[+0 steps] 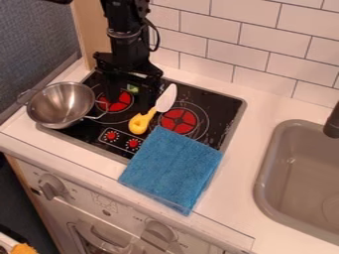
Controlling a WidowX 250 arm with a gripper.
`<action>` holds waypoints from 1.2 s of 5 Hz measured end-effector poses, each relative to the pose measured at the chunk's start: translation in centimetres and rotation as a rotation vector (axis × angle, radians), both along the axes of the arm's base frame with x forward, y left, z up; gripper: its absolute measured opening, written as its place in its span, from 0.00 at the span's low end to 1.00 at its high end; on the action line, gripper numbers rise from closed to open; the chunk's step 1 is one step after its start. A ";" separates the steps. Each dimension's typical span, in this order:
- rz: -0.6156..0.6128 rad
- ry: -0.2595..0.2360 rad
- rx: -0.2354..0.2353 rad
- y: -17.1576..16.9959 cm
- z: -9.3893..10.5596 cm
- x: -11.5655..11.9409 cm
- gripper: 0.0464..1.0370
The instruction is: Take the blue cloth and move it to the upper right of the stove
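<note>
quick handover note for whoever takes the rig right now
Claw: over the stove's upper left, away from the cloth.
Blue cloth: flat over the stove's lower right part and the counter in front, down to its front edge.
Also on the stove: yellow-handled toy utensil just beyond the cloth; metal pan at the left edge.
Done: no part of the move shows as done.
Left: grasp the cloth, move it to the stove's upper right, release.

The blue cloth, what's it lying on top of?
The blue cloth lies partly over the near edge of the black stove and partly on the white counter. Anything else beneath it is covered, so I can't tell.
</note>
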State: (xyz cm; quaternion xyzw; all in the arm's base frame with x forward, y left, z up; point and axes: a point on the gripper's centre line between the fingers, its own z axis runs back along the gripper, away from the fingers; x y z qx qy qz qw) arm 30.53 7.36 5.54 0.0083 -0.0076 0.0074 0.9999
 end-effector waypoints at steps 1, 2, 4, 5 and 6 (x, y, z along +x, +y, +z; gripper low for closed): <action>-0.007 0.025 -0.010 -0.4 -1.0 -0.4 0.97; -0.099 0.020 -0.031 -4.3 -0.9 -1.4 0.97; -0.240 -0.004 -0.032 -10.1 -1.6 -2.8 0.97; -0.217 -0.028 -0.037 -11.3 -2.7 -2.4 0.96; -0.189 0.014 -0.017 -11.3 -4.2 -2.7 0.96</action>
